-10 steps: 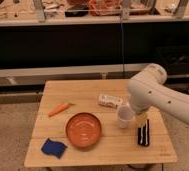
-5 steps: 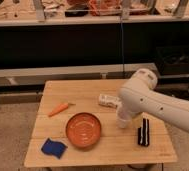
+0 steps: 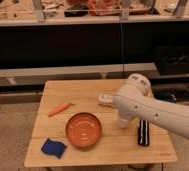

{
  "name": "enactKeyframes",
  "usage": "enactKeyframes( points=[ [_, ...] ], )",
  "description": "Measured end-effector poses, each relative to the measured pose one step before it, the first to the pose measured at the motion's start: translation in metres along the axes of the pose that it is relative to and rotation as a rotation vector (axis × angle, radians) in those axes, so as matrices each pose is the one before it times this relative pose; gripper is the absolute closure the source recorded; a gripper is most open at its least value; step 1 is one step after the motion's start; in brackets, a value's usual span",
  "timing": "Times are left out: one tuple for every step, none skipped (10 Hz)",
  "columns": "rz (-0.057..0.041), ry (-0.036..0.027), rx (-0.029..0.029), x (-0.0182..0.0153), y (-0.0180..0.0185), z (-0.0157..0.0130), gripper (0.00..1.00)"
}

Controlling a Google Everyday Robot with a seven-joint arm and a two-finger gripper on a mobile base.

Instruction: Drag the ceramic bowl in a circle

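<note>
Smooth white arm (image 3: 155, 114), bulbous elbow (image 3: 137, 86), end effector visible below it

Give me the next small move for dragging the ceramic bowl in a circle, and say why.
Probably ease the gripper left and down onto the ceramic bowl's right rim. The gripper, at the arm's lower end, hangs over the table right of the bowl in this view, apart from it, so contact likely has to come before dragging.

table (image 3: 108, 89): lower centre | ceramic bowl (image 3: 83, 130): on it, centre front | carrot (image 3: 58, 109): upper left of bowl | sponge (image 3: 54, 148): lower left | packet (image 3: 105, 100): upper right | bar (image 3: 144, 133): right | arm (image 3: 153, 112): over right half | gripper: visible below arm, centre right
</note>
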Motion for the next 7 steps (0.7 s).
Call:
enactKeyframes(
  points=[
    [-0.01229, 0.00322, 0.00474, -0.00211, -0.00047, 0.00086, 0.2],
    [-0.02513, 0.00587, 0.00348, -0.00178, 0.0015, 0.00071, 0.2],
    [-0.02269, 0.0008, 0.00409, -0.00229, -0.00093, 0.00006, 0.2],
    [-0.03215, 0.00081, 0.00313, -0.00275, -0.00093, 0.00005, 0.2],
    [-0.0403, 0.00081, 0.00404, -0.00388, -0.00174, 0.00042, 0.2],
    [-0.02717, 0.00027, 0.00228, -0.00241, -0.00075, 0.00049, 0.2],
    [-0.01654, 0.00067, 0.00247, -0.00143, -0.00046, 0.00027, 0.2]
  ],
)
